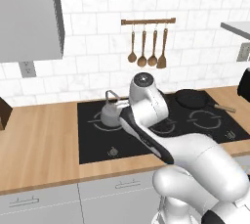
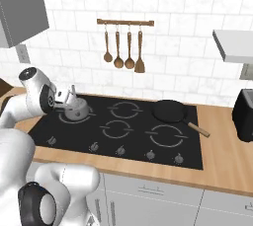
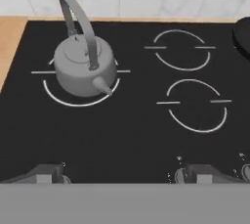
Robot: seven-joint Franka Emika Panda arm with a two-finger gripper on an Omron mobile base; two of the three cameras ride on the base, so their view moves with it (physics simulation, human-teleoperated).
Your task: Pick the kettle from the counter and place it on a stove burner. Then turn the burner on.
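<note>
— What is nearest to you?

— My gripper (image 3: 122,175). Its two dark fingertips (image 3: 44,174) stand spread wide apart at the near edge of the black stove top (image 3: 132,135), pinching nothing. Just by them is the row of small knobs (image 2: 150,155) along the front of the cooktop.

— And the kettle?

— The kettle (image 3: 83,69) sits upright on the rear left burner (image 3: 78,98), inside its white ring, handle arched up and spout turned toward me. It is apart from my fingers, well ahead and to one side. In the left base picture I see it (image 1: 111,113) just beside my arm.

— Farther on?

— Three other burner rings, bare. The black frying pan (image 2: 170,110) rests at the far right of the stove. The wooden counter (image 1: 39,140) runs either side. Behind, wooden spoons (image 1: 146,47) hang from a rail on the white tiled wall.
</note>
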